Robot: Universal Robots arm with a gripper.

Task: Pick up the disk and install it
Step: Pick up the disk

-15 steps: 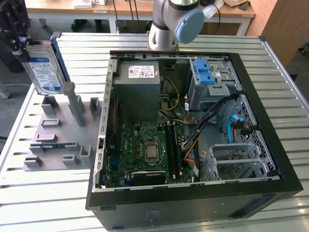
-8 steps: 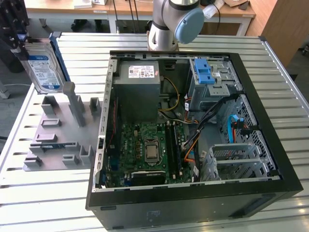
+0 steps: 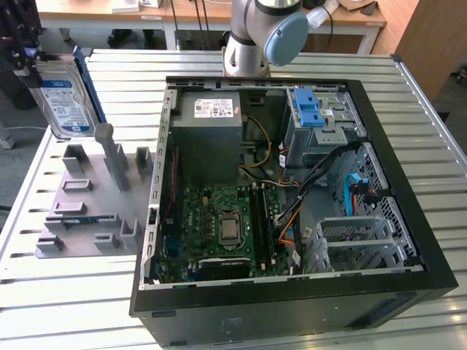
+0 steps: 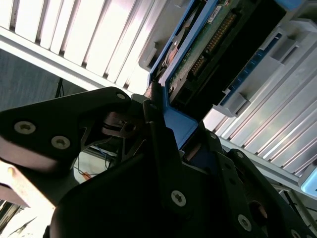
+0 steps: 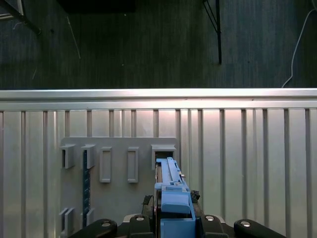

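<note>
Nearest to us in the exterior view, the open computer case (image 3: 277, 286) lies on its side on the slatted metal table (image 3: 73, 306), its insides facing up. Just inside the near rim is the green motherboard (image 3: 219, 226). Farther back sit the grey power supply (image 3: 208, 131) with its white sticker and, to the exterior view's right of it, the grey drive cage (image 3: 315, 120) with the chunky blue latch. Over on the exterior view's left, beside the case, a grey slotted fixture (image 3: 87, 204) rests on the table. At its far end is the disk (image 3: 64, 102), standing on edge with its blue-and-white label towards us, raised over the fixture and well apart from the case. I cannot tell whether its lower edge is fully clear of the slots. The second wrist view shows the gripper (image 4: 173, 124) up close: its black jaws are clamped narrow on the disk's blue frame, and the green circuit board on the underside runs away from them. The first wrist view looks down the blue edge of the disk (image 5: 173, 193) onto the fixture (image 5: 119, 198) below. Farthest back, the robot arm (image 3: 255, 36) stands on the table behind the case.
</note>
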